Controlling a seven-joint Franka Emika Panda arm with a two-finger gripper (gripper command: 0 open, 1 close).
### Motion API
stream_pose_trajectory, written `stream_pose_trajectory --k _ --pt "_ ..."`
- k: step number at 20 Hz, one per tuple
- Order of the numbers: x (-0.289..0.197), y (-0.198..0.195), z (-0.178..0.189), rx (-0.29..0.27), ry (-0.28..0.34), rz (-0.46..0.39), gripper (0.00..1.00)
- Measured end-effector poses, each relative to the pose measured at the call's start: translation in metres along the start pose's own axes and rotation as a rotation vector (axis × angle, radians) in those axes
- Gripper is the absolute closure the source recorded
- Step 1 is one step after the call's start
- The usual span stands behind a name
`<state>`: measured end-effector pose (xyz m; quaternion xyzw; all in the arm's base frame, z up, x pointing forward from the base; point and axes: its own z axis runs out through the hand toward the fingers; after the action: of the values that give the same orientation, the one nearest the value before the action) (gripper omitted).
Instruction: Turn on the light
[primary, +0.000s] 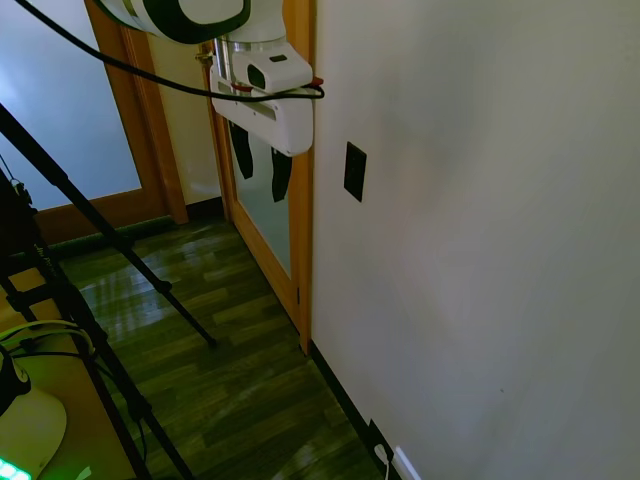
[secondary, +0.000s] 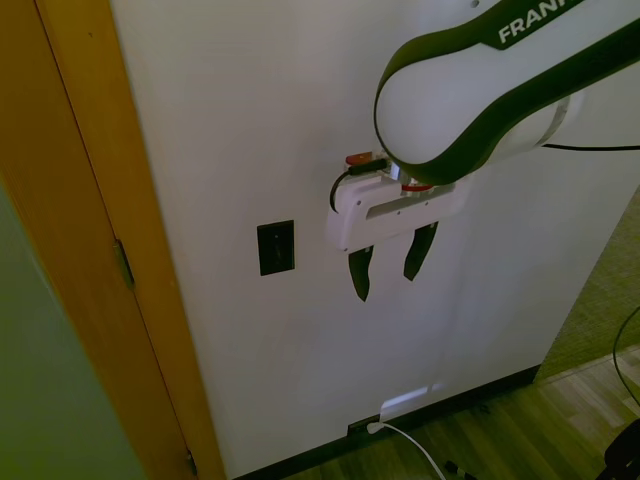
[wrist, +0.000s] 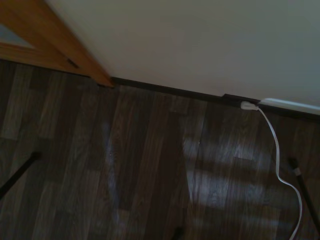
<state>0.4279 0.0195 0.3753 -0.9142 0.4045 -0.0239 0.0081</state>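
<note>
1. Currently I read the claw (secondary: 392, 264) as pointing down with its two dark fingers (secondary: 360, 274) parted by a moderate gap; nothing sits between them and they touch nothing.
2. In the first exterior view the claw (primary: 262, 168) hangs in front of the wooden door frame (primary: 300, 200), off the wall (primary: 480, 250), fingers apart there too.
3. The switch (secondary: 276, 247), a small flat black upright plate, is mounted on the white wall (secondary: 230, 120). In the second exterior view it lies beside the claw, at about finger height, on the door-frame side; a strip of bare wall separates them in the picture.
4. In the first exterior view the switch (primary: 354, 171) sits just past the frame edge, near the fingers but clear of them.
5. How far the claw stands off the wall I cannot tell exactly.
6. Low on the wall, at the dark baseboard (wrist: 165, 90), a white cable (wrist: 282, 160) is plugged in and trails across the wood floor (wrist: 140, 170).
7. The wrist view shows floor, baseboard, cable and the foot of the door frame (wrist: 65, 50).
</note>
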Motion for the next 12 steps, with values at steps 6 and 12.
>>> stream_pose_trajectory --k 6,12 --pt "0.005 -0.025 -0.008 0.059 0.044 -0.013 0.0" --pt "0.033 -0.093 0.037 0.116 0.091 0.038 0.0"
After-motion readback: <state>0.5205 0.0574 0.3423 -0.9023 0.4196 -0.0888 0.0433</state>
